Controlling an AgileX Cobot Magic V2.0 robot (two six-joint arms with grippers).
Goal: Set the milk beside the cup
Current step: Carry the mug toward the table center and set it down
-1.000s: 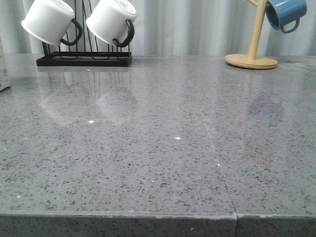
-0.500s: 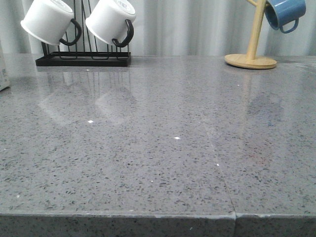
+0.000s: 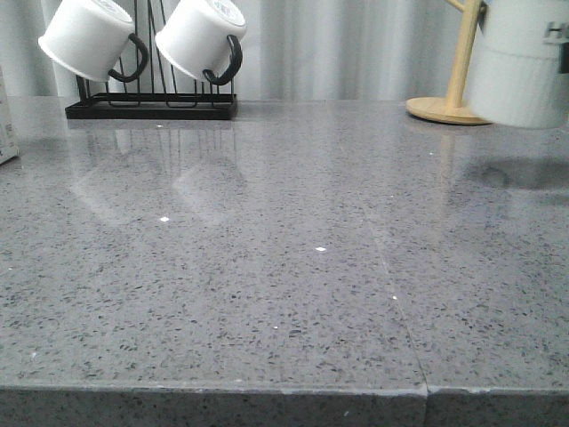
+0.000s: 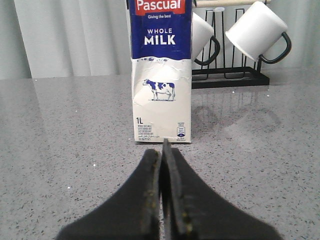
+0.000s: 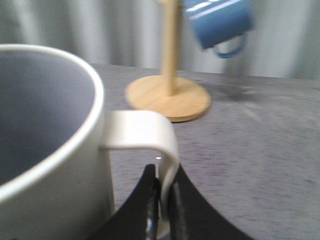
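The milk (image 4: 161, 75), a tall white carton with a blue "WHOLE MILK" band and a cow picture, stands upright on the grey table just ahead of my left gripper (image 4: 162, 150). That gripper is shut and empty, a short way from the carton. Only a sliver of the carton (image 3: 4, 124) shows at the front view's left edge. The cup (image 3: 520, 71), white and smooth-sided, hangs above the table at the far right, over its shadow. My right gripper (image 5: 164, 192) is shut on the cup's cream handle (image 5: 150, 132).
A black rack (image 3: 151, 108) with two white black-handled mugs (image 3: 89, 36) stands at the back left. A wooden mug stand (image 3: 449, 108) is at the back right, just behind the cup, with a blue mug (image 5: 220, 22) hanging on it.
The cup has come into the front view from the right, held above the table, and now covers the blue mug. The left side is unchanged.
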